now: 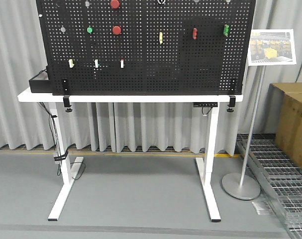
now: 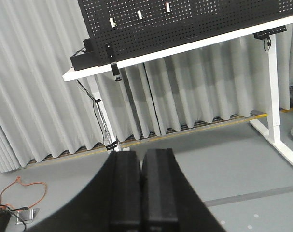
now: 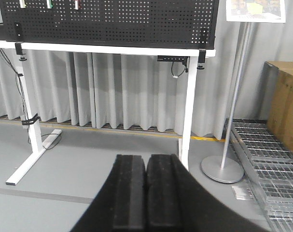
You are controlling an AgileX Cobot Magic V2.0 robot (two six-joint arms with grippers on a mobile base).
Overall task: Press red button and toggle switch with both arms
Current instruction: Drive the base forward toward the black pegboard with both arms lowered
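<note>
A black pegboard (image 1: 151, 59) stands on a white table (image 1: 131, 97). Two round red buttons sit on it, one at the top (image 1: 114, 4) and one lower (image 1: 117, 30). The small red toggle switch (image 1: 194, 33) is to the right, beside a green lever (image 1: 226, 30). My left gripper (image 2: 141, 159) is shut and empty, low over the floor and far from the board (image 2: 185, 19). My right gripper (image 3: 145, 162) is shut and empty, also low and far from the board (image 3: 112, 19). Neither gripper shows in the front view.
A pale yellow lever (image 1: 160, 37), a green button (image 1: 89, 30) and small rockers (image 1: 96, 63) are on the board. A black box (image 1: 40, 82) sits at the table's left end. A sign stand (image 1: 243, 184), a cardboard box (image 1: 292, 124) and floor grating (image 1: 280, 179) are to the right.
</note>
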